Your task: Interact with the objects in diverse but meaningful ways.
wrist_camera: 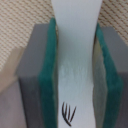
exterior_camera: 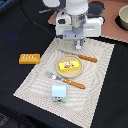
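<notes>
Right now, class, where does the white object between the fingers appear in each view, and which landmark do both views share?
Exterior view: the white object is a small piece between the fingertips, just below the gripper, over the placemat's far edge.
Wrist view: the white object, with a black mark, is clamped between the green pads.
Shared landmark: the woven placemat.

Exterior view: even overhead lighting, soft low-resolution blur, faint shadows beneath the arm. Wrist view: bright, diffuse, strongly defocused at close range; no glare.
</notes>
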### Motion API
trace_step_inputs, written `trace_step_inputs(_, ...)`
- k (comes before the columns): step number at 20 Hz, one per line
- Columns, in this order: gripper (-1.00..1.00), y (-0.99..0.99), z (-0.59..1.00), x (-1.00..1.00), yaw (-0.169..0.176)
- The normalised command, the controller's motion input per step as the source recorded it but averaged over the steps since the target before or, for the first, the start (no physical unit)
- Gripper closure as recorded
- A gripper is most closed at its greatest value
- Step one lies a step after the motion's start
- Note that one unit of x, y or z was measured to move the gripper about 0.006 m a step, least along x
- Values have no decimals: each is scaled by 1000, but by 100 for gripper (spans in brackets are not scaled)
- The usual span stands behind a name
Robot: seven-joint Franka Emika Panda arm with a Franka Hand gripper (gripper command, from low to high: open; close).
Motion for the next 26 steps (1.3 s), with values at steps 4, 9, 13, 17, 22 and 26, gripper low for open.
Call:
trace_step_inputs(4, -100, 121, 521, 0, -76)
trace_step_inputs(9, -100, -60, 590, -39, -46)
trace_step_inputs(13, -100, -401, 350, 0, 31)
trace_step_inputs(17, -100, -430, 167, 9, 170)
trace_step_inputs(22, -100, -335, 110, 0, 215)
trace_step_inputs(26, -100, -282, 194, 0, 205)
